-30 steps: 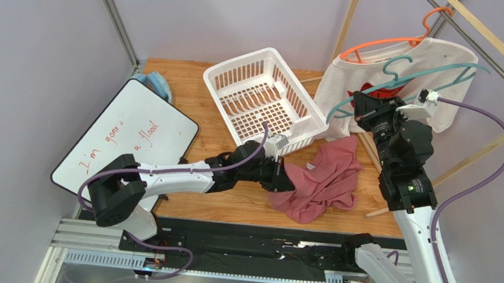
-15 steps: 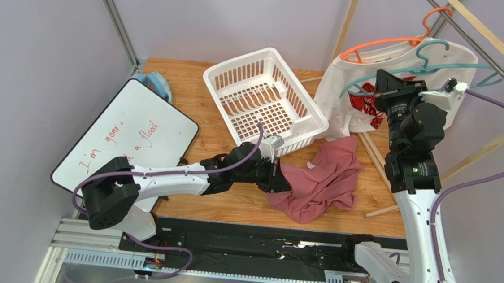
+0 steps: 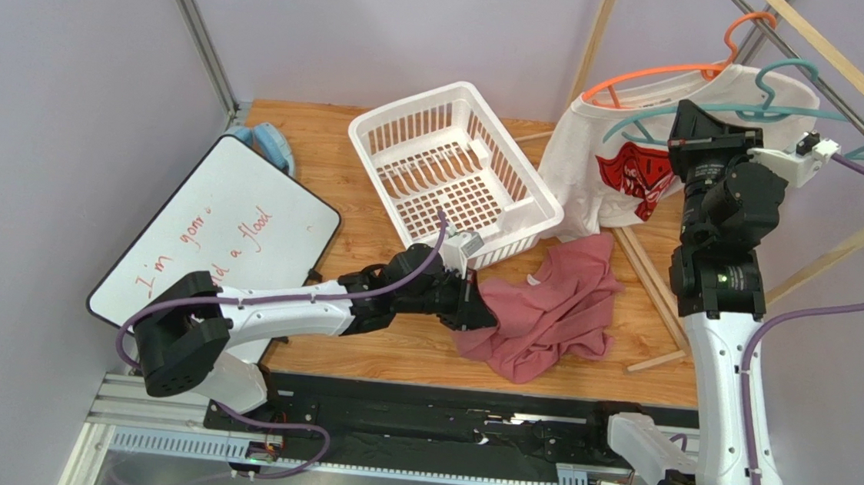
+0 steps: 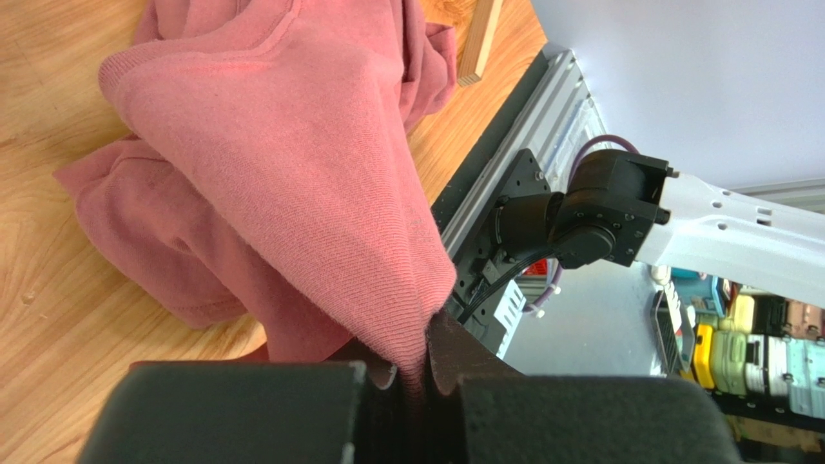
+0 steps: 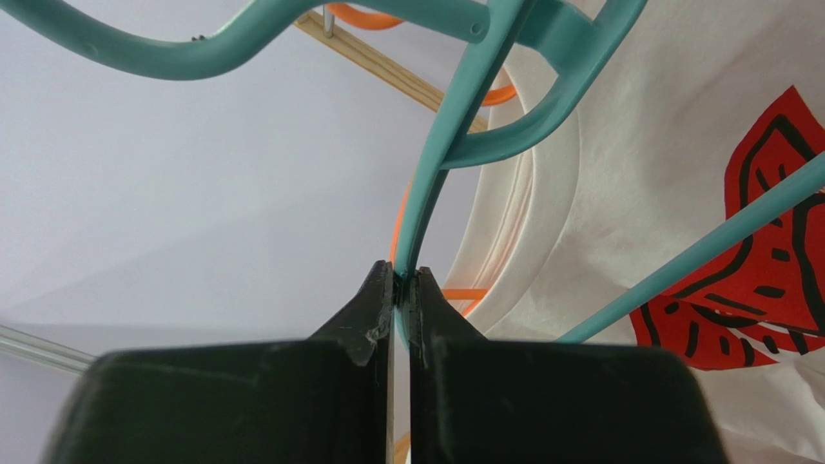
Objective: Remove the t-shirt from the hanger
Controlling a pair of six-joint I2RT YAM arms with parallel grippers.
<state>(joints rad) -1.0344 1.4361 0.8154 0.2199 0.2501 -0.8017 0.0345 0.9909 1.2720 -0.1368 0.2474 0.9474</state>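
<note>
Since the t-shirt [image 4: 290, 145] lies free (left gripper [image 4: 412, 365] pinches it), you likely just park the hanger [image 5: 542, 104] your right gripper [image 5: 399, 282] clamps far right.

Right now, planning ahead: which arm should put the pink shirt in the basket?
Left. Its jaws pinch the shirt beside the basket; the right jaws are raised, clamped on the teal hanger.

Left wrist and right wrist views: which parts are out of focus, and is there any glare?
Left wrist view: the left gripper is soft at the bottom edge, the weave of the t-shirt sharp. Right wrist view: the right gripper is slightly blurred, the hanger crisp; the white t-shirt is bright, its print readable. No strong glare in either.
</note>
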